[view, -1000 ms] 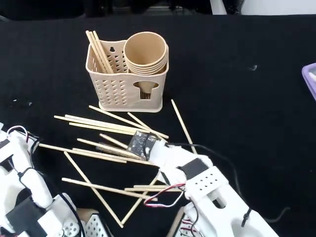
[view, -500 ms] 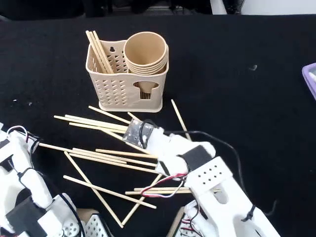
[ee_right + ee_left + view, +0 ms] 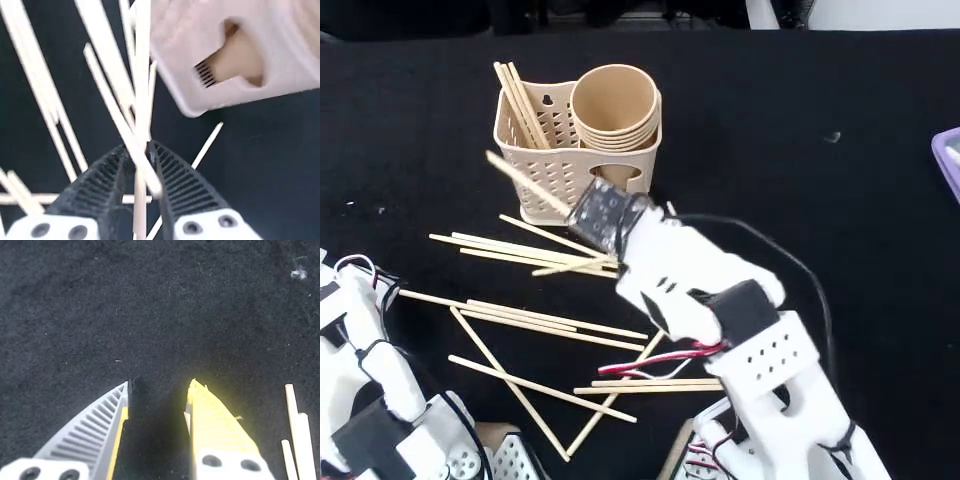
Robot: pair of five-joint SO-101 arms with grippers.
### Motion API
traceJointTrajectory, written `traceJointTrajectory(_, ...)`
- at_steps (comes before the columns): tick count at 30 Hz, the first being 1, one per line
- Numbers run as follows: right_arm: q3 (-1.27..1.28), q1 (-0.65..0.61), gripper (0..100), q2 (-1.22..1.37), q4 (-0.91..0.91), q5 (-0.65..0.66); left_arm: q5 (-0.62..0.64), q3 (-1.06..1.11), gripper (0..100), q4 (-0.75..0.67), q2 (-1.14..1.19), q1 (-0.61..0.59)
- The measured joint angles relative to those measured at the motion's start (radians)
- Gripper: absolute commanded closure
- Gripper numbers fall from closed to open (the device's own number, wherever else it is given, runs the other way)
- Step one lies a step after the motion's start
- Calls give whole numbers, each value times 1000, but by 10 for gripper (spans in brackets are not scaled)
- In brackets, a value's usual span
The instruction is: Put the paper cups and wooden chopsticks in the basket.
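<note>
A beige perforated basket (image 3: 567,177) stands at the back of the black table, holding stacked paper cups (image 3: 614,106) and a few chopsticks (image 3: 521,104). My right gripper (image 3: 582,206) hovers just in front of the basket, shut on a wooden chopstick (image 3: 525,181) that sticks out up and to the left across the basket's front wall. In the right wrist view the held chopstick (image 3: 123,125) crosses between the black fingers (image 3: 170,172), with the basket (image 3: 240,50) close ahead. Several loose chopsticks (image 3: 535,322) lie on the table. My left gripper (image 3: 157,390) sits open over bare cloth at the near left.
A purple tray corner (image 3: 947,157) shows at the right edge. Loose chopsticks (image 3: 525,252) spread between the basket and the arm bases. The left arm's white body (image 3: 370,400) rests at the front left corner. Open black cloth lies to the right of the basket.
My right gripper has closed on a chopstick among the scattered ones and lifted it up and back toward the basket's front. The left arm has stayed put.
</note>
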Motion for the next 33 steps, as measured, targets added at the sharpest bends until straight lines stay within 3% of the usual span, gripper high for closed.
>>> traceJointTrajectory(10, -219, -104, 987, 0, -21, -55, 0, 0, 809, 0, 0, 0)
traceJointTrajectory(17, -272, -114, 987, 0, -219, -78, -5, 0, 809, 0, 0, 0)
traceJointTrajectory(25, -166, -115, 987, 2, -724, -381, -12, 0, 809, 0, 0, 0)
traceJointTrajectory(33, -37, -115, 987, 238, -1320, -414, -12, 0, 809, 0, 0, 0)
